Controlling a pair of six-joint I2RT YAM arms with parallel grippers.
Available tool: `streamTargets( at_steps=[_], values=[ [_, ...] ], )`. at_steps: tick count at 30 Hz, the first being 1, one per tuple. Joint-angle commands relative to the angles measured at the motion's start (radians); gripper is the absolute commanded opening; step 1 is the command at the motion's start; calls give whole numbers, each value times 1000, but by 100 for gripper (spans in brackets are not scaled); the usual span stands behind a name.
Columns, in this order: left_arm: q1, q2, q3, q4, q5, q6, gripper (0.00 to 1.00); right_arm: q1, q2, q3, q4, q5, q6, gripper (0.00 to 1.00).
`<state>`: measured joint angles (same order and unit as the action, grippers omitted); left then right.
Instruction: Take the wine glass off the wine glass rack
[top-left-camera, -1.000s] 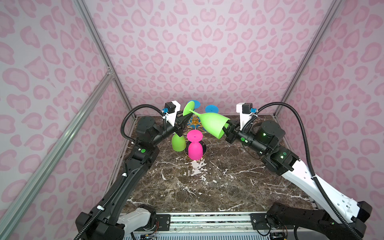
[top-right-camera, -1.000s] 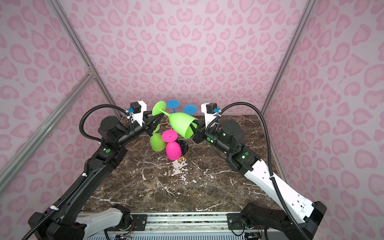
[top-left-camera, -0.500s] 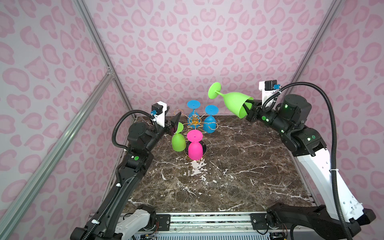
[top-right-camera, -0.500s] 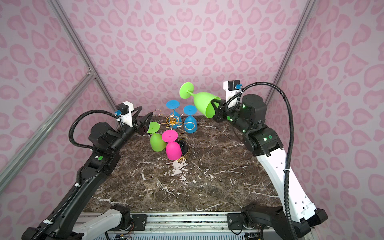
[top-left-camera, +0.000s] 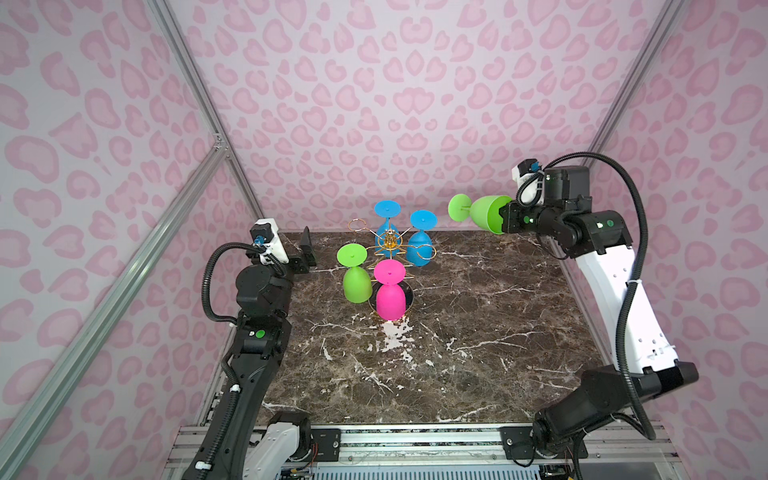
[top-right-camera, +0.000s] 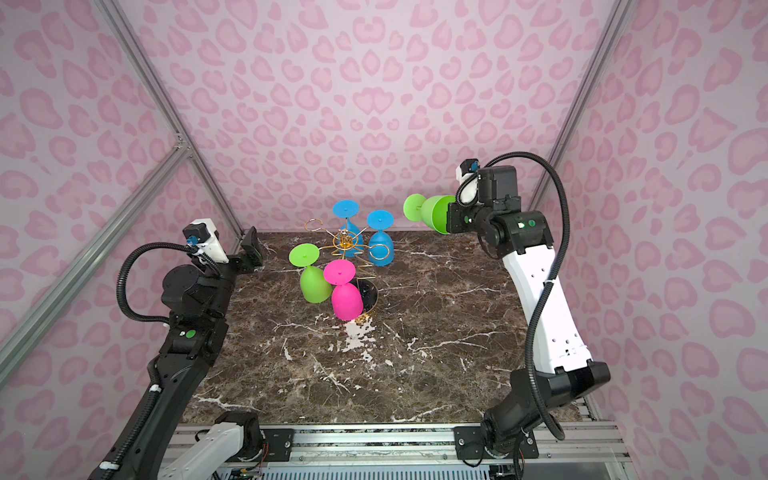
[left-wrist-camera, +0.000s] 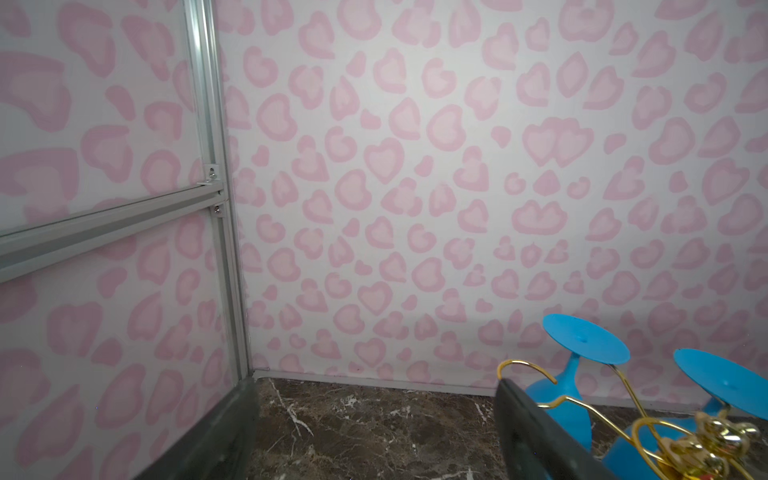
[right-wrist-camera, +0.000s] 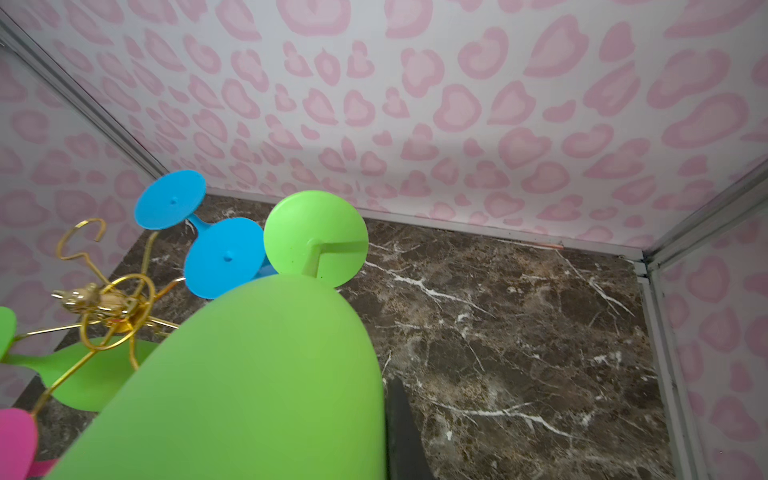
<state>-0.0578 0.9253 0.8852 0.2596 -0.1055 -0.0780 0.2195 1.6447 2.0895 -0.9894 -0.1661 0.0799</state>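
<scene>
High at the back right of the cell, the wine glass (top-left-camera: 484, 212) hung sideways in the air, well apart from the wine glass rack (top-left-camera: 390, 246). Its round foot pointed left toward the rack and its mouth faced the right arm. The right gripper (top-left-camera: 505, 218) was clamped on the rim of the lime-green bowl, and both top views showed this hold on the wine glass (top-right-camera: 434, 212). In the right wrist view the bowl (right-wrist-camera: 257, 374) filled the foreground, with one dark finger (right-wrist-camera: 401, 432) lying against its outside.

The rack stood on the marble table (top-left-camera: 457, 353) near the back middle, its gold wire arms spreading from the central post. Four glasses hung upside down from it. A second green glass (top-left-camera: 356, 282) hung at the front left and a pink glass (top-left-camera: 390, 295) just beside it at the front. Two blue glasses (top-left-camera: 420, 246) hung toward the back wall.

Left of the rack, near it but not touching, the left gripper (top-left-camera: 305, 253) hovered with its jaws spread wide and empty. In the left wrist view its fingers (left-wrist-camera: 536, 436) stood far apart over bare marble, with the rack (left-wrist-camera: 706, 432) at the edge.
</scene>
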Motion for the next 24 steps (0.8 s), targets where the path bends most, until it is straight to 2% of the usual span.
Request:
streamTargets(
  at_steps=[1, 4, 10, 17, 24],
  values=[
    [13, -5, -12, 63, -27, -52, 92, -2, 83, 64, -125, 91, -53, 0],
    [20, -9, -17, 65, -27, -55, 100, -2, 185, 138, -180, 120, -71, 0],
    [27, -6, -26, 60, -29, -68, 97, 0, 346, 225, -236, 161, -87, 0],
    [37, -14, -38, 40, -50, -66, 97, 4, 556, 430, -334, 206, -118, 0],
    [39, -4, -42, 41, -27, -53, 97, 3, 622, 421, -361, 242, -149, 0]
  ],
)
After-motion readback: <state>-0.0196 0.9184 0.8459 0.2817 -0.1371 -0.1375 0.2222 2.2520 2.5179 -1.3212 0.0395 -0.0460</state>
